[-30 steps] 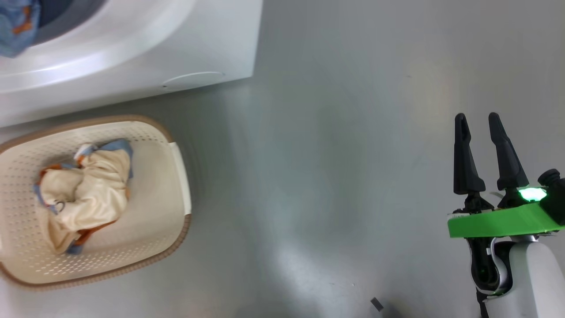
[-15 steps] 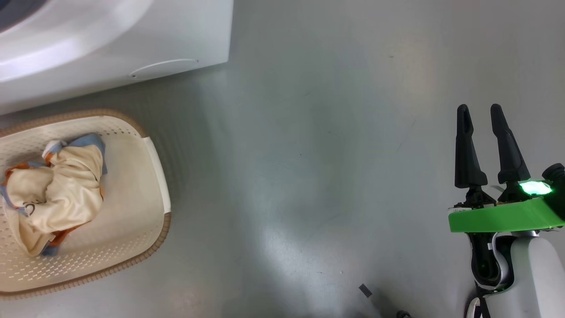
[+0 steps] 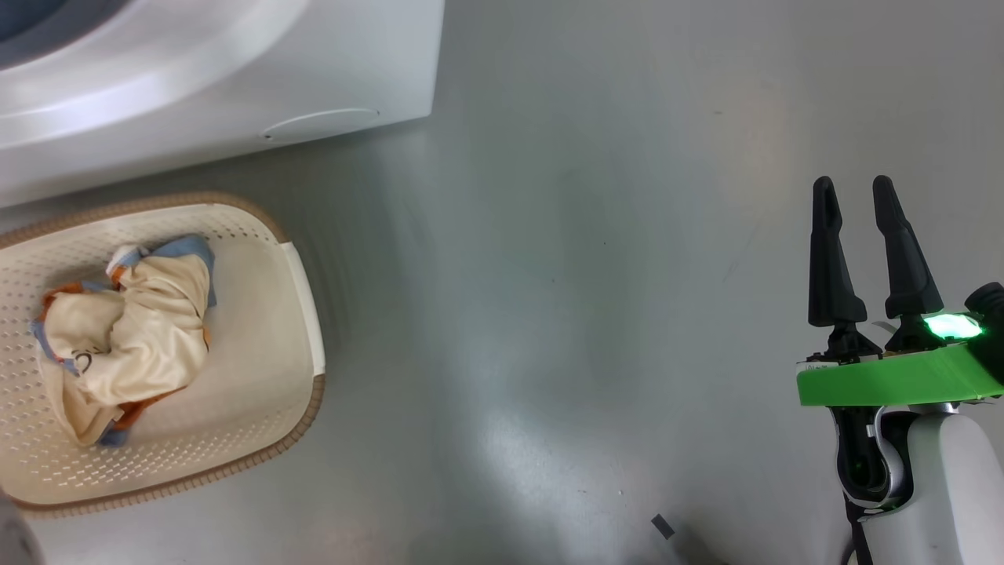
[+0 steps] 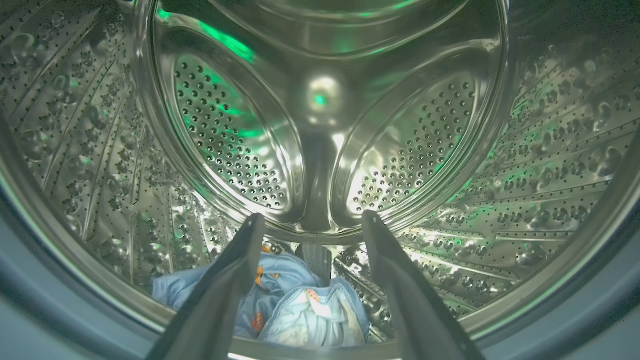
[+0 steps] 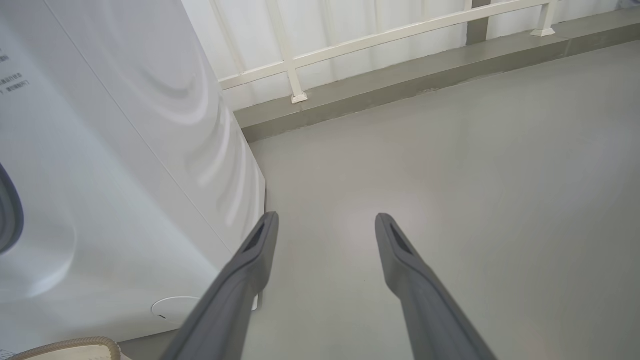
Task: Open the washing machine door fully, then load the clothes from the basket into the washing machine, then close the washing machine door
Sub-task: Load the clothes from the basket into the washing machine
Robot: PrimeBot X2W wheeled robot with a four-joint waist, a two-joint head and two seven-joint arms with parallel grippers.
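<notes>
Left gripper (image 4: 312, 216), spread wide and empty, sits inside the drum (image 4: 100, 150), blue garment (image 4: 300, 305) just beneath it. Right gripper (image 3: 853, 182) hangs likewise parted and empty; basket (image 3: 259, 424) with cream garment (image 3: 125, 329) well to its left.

head looks down; left wrist peers inside the washing machine (image 4: 320, 100).

The left gripper (image 4: 311, 222) hides edges of the blue garment (image 4: 295, 300) between its fingers (image 4: 220, 300). The basket (image 5: 65, 345), left of the right gripper (image 5: 325, 222), is cropped.
</notes>
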